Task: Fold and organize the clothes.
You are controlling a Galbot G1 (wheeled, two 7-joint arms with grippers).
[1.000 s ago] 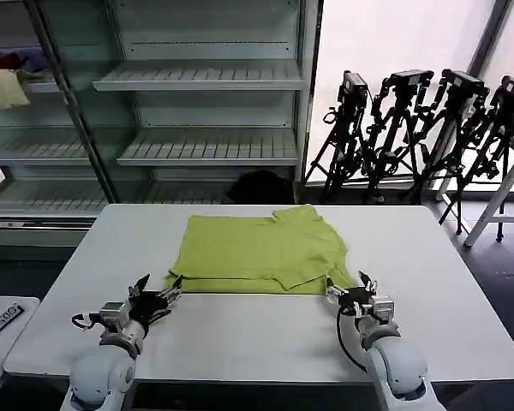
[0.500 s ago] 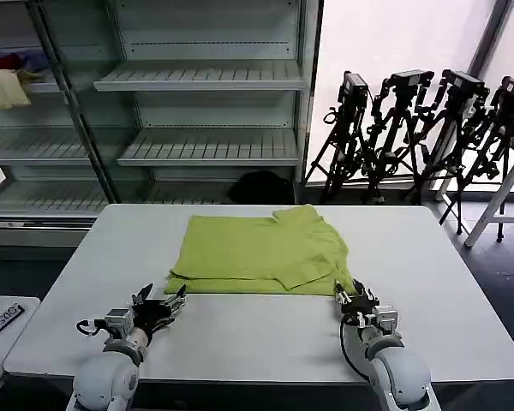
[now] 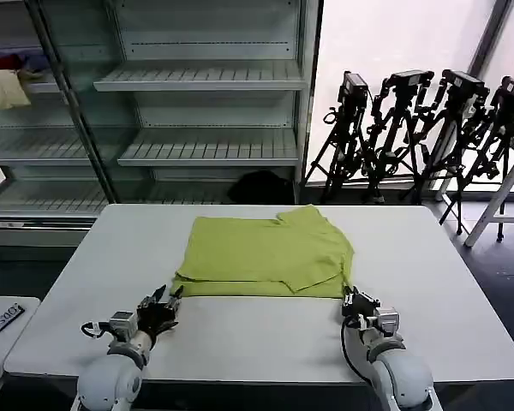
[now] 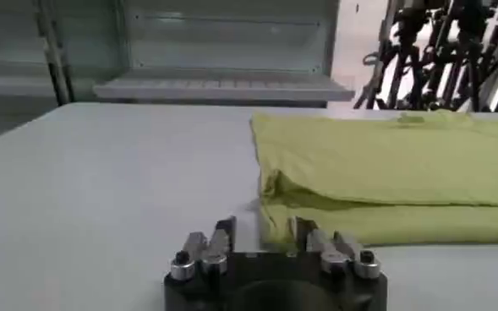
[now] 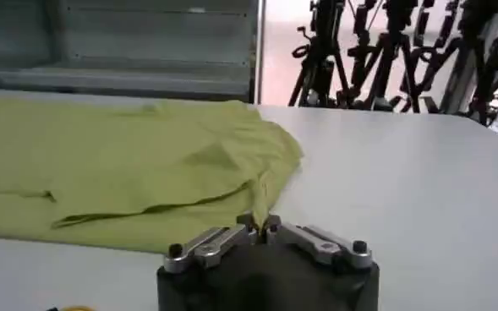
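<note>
Left gripper (image 3: 164, 301) sits low at the near table edge, fingers spread, just short of the shirt's near-left corner; right gripper (image 3: 355, 301) has its fingers pressed together at the near-right corner, apparently pinching the hem. T-shirt (image 3: 265, 253) lies folded mid-table (image 3: 445, 282). Judged light, limp cotton; best taken by corners.

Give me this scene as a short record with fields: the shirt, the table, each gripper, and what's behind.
garment: lime yellow-green short-sleeved cotton T-shirt, folded in layers, lying flat
surface: white rectangular table, shirt toward its far middle
left gripper: left gripper low over the table at the shirt's near left corner, fingers open
right gripper: right gripper at the shirt's near right corner, fingers closed on the hem
background: empty metal shelving; black camera tripods by the window
</note>
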